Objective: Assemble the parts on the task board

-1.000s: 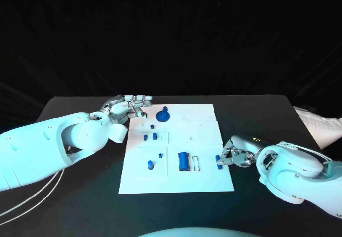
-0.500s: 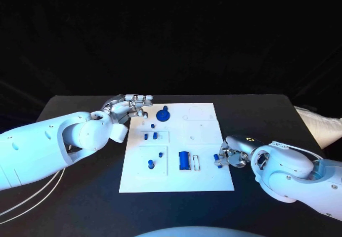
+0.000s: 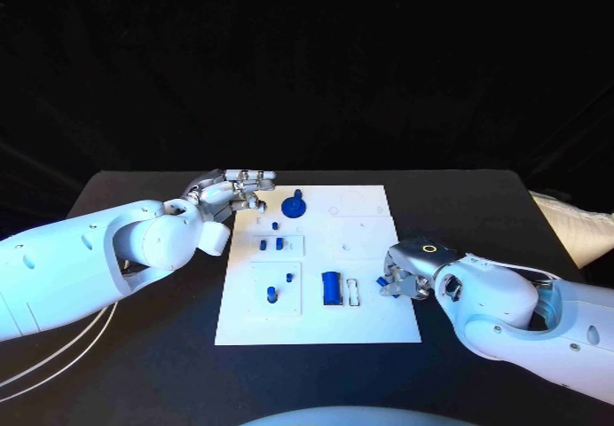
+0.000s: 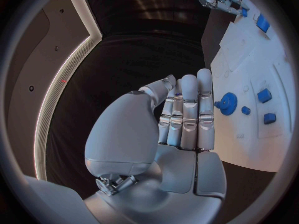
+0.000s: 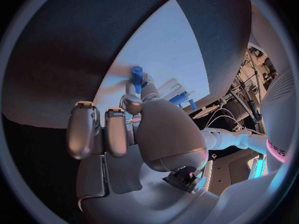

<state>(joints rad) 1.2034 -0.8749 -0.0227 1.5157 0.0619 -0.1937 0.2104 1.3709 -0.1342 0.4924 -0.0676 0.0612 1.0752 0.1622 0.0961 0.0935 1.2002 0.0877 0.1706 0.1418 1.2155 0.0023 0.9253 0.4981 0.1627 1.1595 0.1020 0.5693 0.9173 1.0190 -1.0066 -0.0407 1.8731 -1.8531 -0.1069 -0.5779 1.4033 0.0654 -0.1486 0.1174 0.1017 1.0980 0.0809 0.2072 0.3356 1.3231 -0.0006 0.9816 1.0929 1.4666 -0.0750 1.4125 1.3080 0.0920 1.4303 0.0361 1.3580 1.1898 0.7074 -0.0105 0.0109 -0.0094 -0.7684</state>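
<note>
Roughly eight blue parts point(image 3: 332, 287) on one task board point(image 3: 365, 238).

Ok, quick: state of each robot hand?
Left robot hand: fingers curled in, holding nothing.
Right robot hand: pinching a small blue part.

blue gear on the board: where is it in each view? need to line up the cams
Head view: blue gear at the far-left part of the task board, just right of the left hand.
Left wrist view: blue gear on the board beside the hand's fingertips.
Right wrist view: I cannot make it out.
Shared landmark: the white task board.
</note>
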